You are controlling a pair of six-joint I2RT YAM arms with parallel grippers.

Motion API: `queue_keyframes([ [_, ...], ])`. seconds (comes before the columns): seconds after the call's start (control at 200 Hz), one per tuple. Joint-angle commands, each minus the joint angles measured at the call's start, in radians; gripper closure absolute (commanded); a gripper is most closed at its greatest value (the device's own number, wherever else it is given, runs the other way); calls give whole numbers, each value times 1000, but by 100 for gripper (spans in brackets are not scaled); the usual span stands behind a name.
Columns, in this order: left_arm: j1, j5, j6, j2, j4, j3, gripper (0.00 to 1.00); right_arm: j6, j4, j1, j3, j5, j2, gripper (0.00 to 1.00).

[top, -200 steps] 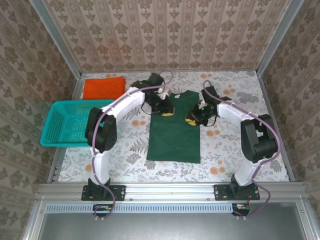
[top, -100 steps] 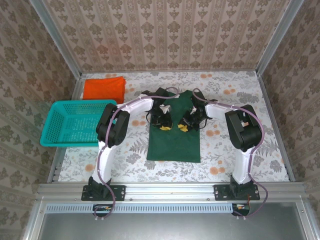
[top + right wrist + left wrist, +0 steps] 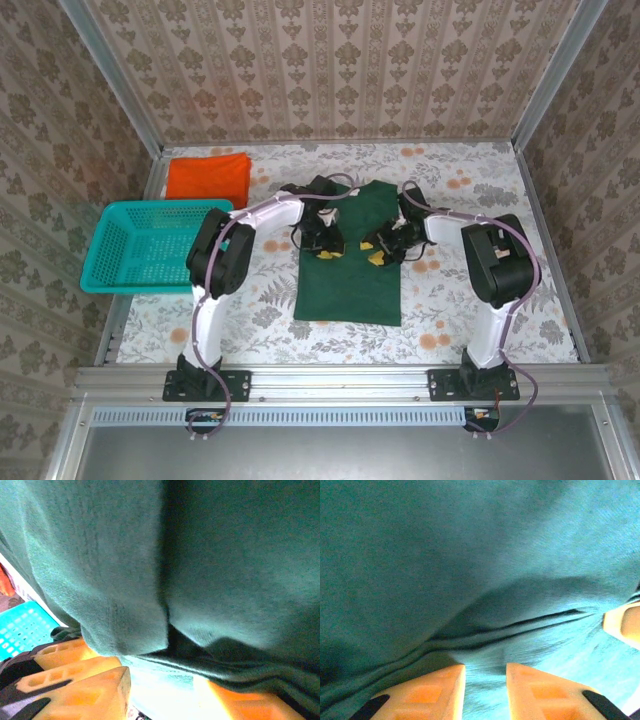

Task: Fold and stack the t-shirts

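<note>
The dark green t-shirt (image 3: 348,290) lies flat mid-table as a long narrow rectangle, with both sleeves folded inward over its upper part. My left gripper (image 3: 328,248) and right gripper (image 3: 382,252) hang close together over that upper part. In the left wrist view the left gripper (image 3: 486,667) has its orange fingers apart over green cloth (image 3: 445,555), with nothing pinched. The right gripper (image 3: 170,680) stands wider apart, under a folded flap of the shirt (image 3: 120,605). The orange t-shirt (image 3: 207,177) lies folded at the back left corner.
A teal mesh basket (image 3: 150,245) sits at the table's left edge, in front of the orange shirt. Patterned walls close in the back and both sides. The floral tabletop (image 3: 480,300) is bare to the right of the green shirt.
Both grippers have moved down toward the shirt, with the sleeves already folded over the body. Both sets of jaws have since widened and let go of the cloth.
</note>
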Motion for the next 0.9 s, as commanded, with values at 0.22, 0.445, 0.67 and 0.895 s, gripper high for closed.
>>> queue_keyframes([
  [0.22, 81, -60, -85, -148, 61, -37, 45, 10, -58, -67, -46, 96, -114, 43],
  [0.445, 161, -9, -92, -313, 69, -149, 32, -45, -74, -132, -137, 92, -309, 35],
  [0.67, 154, 133, 43, -459, -68, -329, 36, -305, -341, -161, -293, 170, -528, 34],
  [0.895, 65, 198, 61, -569, -73, -585, 47, -380, -460, -152, -516, 153, -754, 40],
])
